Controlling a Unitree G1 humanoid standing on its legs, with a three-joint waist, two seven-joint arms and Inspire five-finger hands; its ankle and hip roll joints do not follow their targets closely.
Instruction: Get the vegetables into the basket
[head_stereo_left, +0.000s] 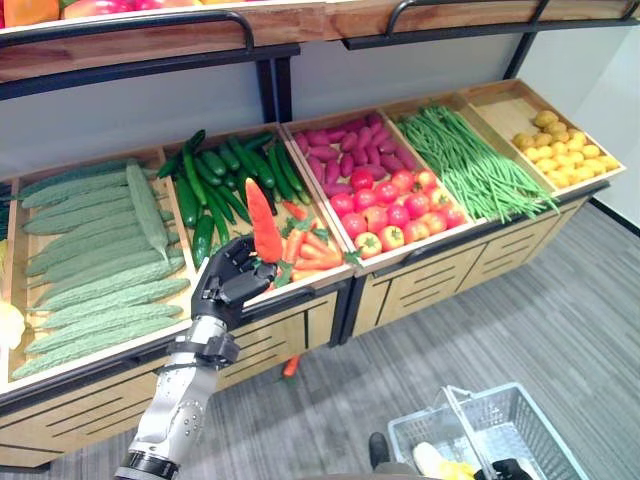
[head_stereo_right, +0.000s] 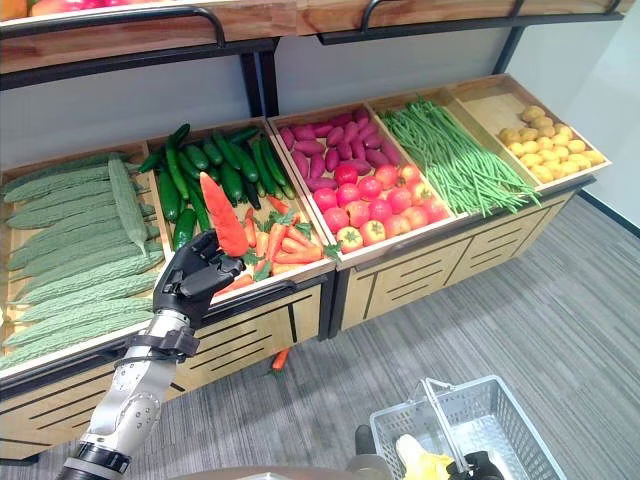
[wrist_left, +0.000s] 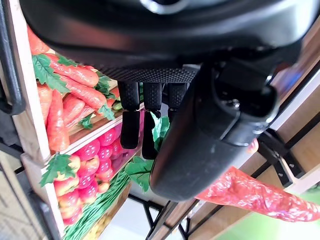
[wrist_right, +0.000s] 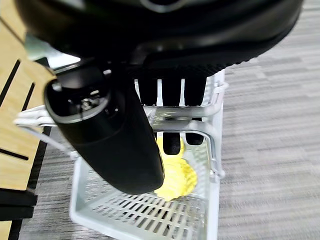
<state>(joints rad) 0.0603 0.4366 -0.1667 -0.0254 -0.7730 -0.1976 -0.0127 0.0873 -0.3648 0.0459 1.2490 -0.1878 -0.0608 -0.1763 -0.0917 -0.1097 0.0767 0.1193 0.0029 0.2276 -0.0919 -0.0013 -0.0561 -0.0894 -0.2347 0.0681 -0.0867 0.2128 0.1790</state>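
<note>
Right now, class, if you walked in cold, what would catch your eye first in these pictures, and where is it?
First, the left robot hand holding a carrot upright in front of the carrot bin. Then the long produce stand, its bins running from pale green gourds to yellow potatoes. Last, the plastic basket hanging above the floor, its handle gripped by the right robot hand.

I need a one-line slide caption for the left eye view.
Robot's left hand holds an orange carrot upright above the wooden carrot bin; grey plastic basket hangs from the right hand.
</note>
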